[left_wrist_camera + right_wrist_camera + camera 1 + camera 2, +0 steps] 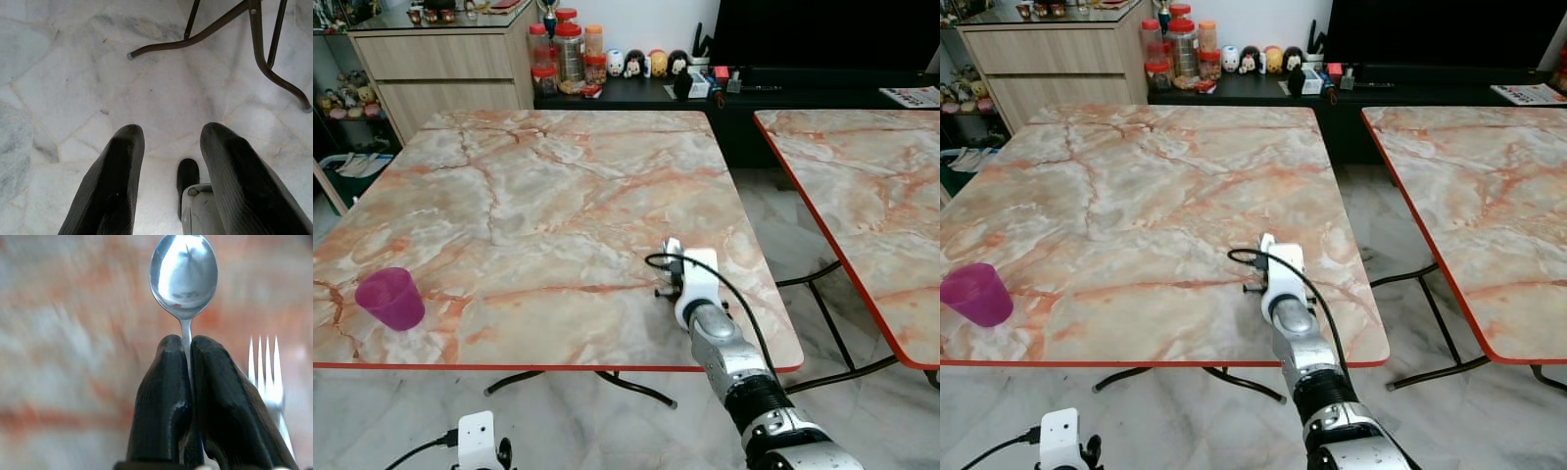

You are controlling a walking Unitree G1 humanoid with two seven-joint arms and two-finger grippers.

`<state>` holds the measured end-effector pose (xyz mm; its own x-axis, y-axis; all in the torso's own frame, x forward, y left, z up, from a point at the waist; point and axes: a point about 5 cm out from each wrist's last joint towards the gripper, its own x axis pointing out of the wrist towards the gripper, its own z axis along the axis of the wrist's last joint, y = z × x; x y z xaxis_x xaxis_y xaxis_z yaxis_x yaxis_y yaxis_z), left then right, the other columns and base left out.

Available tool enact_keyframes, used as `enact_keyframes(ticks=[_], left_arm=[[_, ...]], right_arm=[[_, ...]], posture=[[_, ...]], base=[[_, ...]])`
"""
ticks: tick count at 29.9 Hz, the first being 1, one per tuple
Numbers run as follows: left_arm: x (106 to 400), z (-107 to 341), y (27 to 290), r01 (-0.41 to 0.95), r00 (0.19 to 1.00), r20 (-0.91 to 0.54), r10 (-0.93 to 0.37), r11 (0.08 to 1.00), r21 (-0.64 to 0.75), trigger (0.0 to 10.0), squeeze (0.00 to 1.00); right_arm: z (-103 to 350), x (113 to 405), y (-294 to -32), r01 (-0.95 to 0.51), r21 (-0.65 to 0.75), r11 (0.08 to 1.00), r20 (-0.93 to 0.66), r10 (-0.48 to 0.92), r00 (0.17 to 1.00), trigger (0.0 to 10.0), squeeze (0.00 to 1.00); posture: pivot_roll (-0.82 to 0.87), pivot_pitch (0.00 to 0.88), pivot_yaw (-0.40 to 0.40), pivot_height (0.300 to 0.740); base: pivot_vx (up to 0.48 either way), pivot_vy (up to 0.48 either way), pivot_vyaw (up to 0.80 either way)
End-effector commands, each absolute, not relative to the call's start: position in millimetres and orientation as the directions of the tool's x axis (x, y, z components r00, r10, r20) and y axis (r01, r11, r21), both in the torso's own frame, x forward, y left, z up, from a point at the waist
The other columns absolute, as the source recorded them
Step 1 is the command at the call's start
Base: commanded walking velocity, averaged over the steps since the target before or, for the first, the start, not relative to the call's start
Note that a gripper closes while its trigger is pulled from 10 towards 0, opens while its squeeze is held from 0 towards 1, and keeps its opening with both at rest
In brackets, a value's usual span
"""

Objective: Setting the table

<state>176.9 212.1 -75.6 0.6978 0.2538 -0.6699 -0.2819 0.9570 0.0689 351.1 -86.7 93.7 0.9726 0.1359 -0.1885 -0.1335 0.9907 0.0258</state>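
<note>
The marble-patterned table (pixel 538 196) with a red edge took up most of the head views, standing on a pale marble floor (pixel 73 73). A second table of the same pattern (pixel 871 206) stood just beside it on the robot's right, with a gap between them. Behind the tables were a wooden sideboard (pixel 440 64) at the far left and a low black cabinet (pixel 783 93) carrying jars with red lids (pixel 568 49) and small figurines (pixel 646 64).

The right arm (pixel 734 362) reached over the near edge of the main table, toward its near right corner, wrist low above the top. The right gripper (pixel 190 352) was clamped on the thin neck of a spoon (pixel 184 274), bowl pointing out past the fingertips, fingers pressed together on both sides of the handle. A fork (pixel 266 372) lay just beside the spoon, tines pointing the same way; whether it rested on the tabletop or was also held could not be told. The background in that wrist view was blurred.

A purple cup (pixel 391 298) stood upright near the table's near left corner, well apart from the right gripper.

The left gripper (pixel 171 142) hung below table height over the floor, fingers spread apart and holding nothing, with the dark metal table legs (pixel 254 44) ahead of it.
</note>
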Motion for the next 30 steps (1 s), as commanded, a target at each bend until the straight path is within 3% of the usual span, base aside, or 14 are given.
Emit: enact_keyframes(ticks=[1, 6, 15, 30], left_arm=[[172, -78, 215, -0.284, 0.680, -0.685, 0.263, 0.955, 0.085, 10.0, 0.00], [168, -80, 216, -0.279, 0.666, -0.695, 0.270, 0.955, 0.104, 10.0, 0.00], [165, -81, 217, -0.266, 0.661, -0.697, 0.278, 0.955, 0.128, 10.0, 0.00], [160, -82, 223, -0.269, 0.650, -0.701, 0.293, 0.952, 0.148, 10.0, 0.00]], right_arm=[[113, 355, -80, -0.164, 0.004, 0.986, -0.082, 0.164, 0.983, 10.0, 0.00], [134, 354, -75, -0.186, -0.045, 0.981, 0.090, 0.190, 0.978, 10.0, 0.00], [144, 350, -70, -0.227, -0.068, 0.972, 0.182, 0.236, 0.955, 10.0, 0.00], [151, 350, -71, -0.238, -0.075, 0.968, 0.244, 0.249, 0.937, 10.0, 0.00]], posture=[[-0.01, 0.000, -0.015, 0.732], [-0.01, 0.000, -0.011, 0.732], [-0.01, 0.000, -0.008, 0.732], [-0.01, 0.000, 0.002, 0.732]], base=[[0.000, 0.000, 0.00], [0.000, 0.000, 0.00], [0.000, 0.000, 0.00], [0.000, -0.457, 0.00]])
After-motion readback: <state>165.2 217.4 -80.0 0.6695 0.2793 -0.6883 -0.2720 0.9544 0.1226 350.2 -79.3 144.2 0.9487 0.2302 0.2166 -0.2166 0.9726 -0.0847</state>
